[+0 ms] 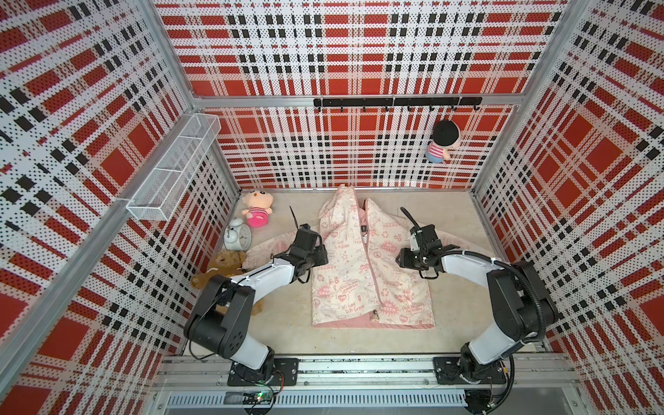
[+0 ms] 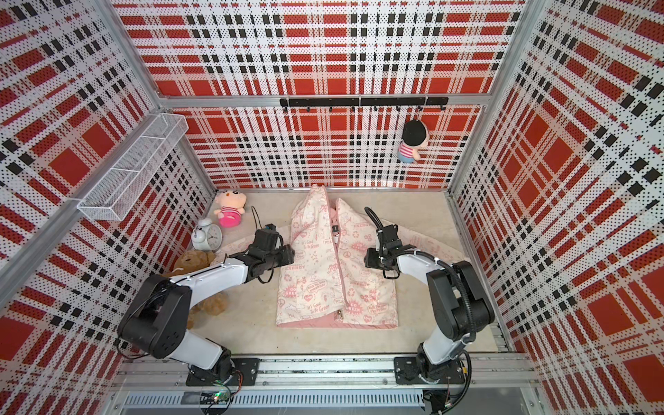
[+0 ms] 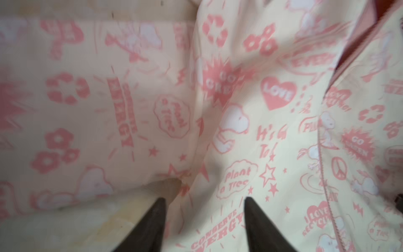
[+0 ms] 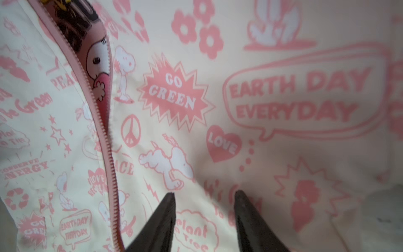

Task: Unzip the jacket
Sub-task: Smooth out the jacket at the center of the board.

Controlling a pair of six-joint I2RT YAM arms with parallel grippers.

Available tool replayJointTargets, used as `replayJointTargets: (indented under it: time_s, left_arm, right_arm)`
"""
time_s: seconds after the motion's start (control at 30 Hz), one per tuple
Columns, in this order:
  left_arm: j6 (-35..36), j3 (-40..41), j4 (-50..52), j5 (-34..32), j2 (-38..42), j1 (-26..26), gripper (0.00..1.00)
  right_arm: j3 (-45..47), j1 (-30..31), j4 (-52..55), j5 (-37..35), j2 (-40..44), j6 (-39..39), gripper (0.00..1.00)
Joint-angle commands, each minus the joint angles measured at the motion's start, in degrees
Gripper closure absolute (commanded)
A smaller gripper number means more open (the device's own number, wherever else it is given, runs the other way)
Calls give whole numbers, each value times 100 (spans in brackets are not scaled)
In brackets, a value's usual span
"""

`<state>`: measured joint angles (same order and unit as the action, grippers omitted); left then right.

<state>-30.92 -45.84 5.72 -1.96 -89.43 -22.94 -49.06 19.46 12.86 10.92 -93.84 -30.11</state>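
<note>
- Left gripper (image 3: 205, 199) hangs low over the jacket (image 1: 341, 287). Its jaws are spread and nothing is between them. Under it is the jacket front, on its own side of the zipper (image 4: 109, 152).
- Right gripper (image 4: 205, 193) is the same: jaws apart, empty, over the front on the other side. The zipper runs between the two grippers.
- Beyond the right gripper, away from the arm bases, the zipper is parted and the lining (image 4: 100, 72) shows in the gap. Nearer to the gripper the teeth (image 4: 110, 165) lie close together; I cannot tell if they are locked.
- The pull (image 1: 376, 315) seems to sit at the hem (image 1: 373, 325), well back toward the arm bases from both grippers. So I judge that the work is at that end, and you should bring one gripper there.
- Pinch only the pull, without cloth in the jaws.
- With the other gripper, press the jacket flat just beside the zipper, so the cloth does not bunch.
- Pull slowly and straight along the zipper line. A sideways pull may jam the teeth or drag the whole jacket.
</note>
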Motion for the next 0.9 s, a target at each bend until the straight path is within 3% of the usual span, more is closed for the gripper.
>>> replayJointTargets:
  time_s: [0.0, 0.1, 0.2, 0.27, 0.4, 0.5, 0.6, 0.67, 0.7, 0.73, 0.83, 0.87]
  left_arm:
    - [-513, 48, -145, 499, -190, -129, 58]
    - [-646, 258, -85, 277, -373, -359, 72]
    - [-888, 677, -207, 382, -506, -411, 100]
    - [-1166, 1173, -598, 635, -408, -449, 100]
    - [-1624, 1858, -828, 741, -75, -544, 100]
    - [-1646, 1926, -414, 461, 291, -708, 100]
    - [-1456, 1631, 128, 40, 979, -764, 99]
    - [-1186, 1214, 381, -290, 1421, -713, 71]
    - [-1028, 923, 380, -466, 1596, -645, 47]
    - [-862, 563, 437, -686, 1678, -552, 29]
    - [-262, -730, 524, -841, 1299, -52, 1]
    - [-69, -1351, 662, -841, 925, 157, 2]
  right_arm:
    - [529, 190, -558, 455, 107, -600, 59]
    - [861, 470, -550, 183, 172, -891, 65]
    - [1571, 663, -1257, 349, 397, -1570, 77]
    - [2077, 865, -1832, 389, 614, -2137, 84]
    - [2544, 1440, -1529, -256, 1106, -2694, 91]
    - [2788, 1745, -1124, -515, 1654, -2974, 93]
    - [2524, 1798, -467, -646, 2483, -2732, 89]
    - [1765, 1731, 253, -1057, 2809, -2140, 80]
    - [1242, 1611, 537, -1174, 2772, -1740, 75]
    - [699, 1393, 726, -1117, 2596, -1349, 69]
    - [-769, 695, 1011, -824, 1673, -434, 55]
    - [-1325, 473, 1085, -707, 1241, -212, 51]
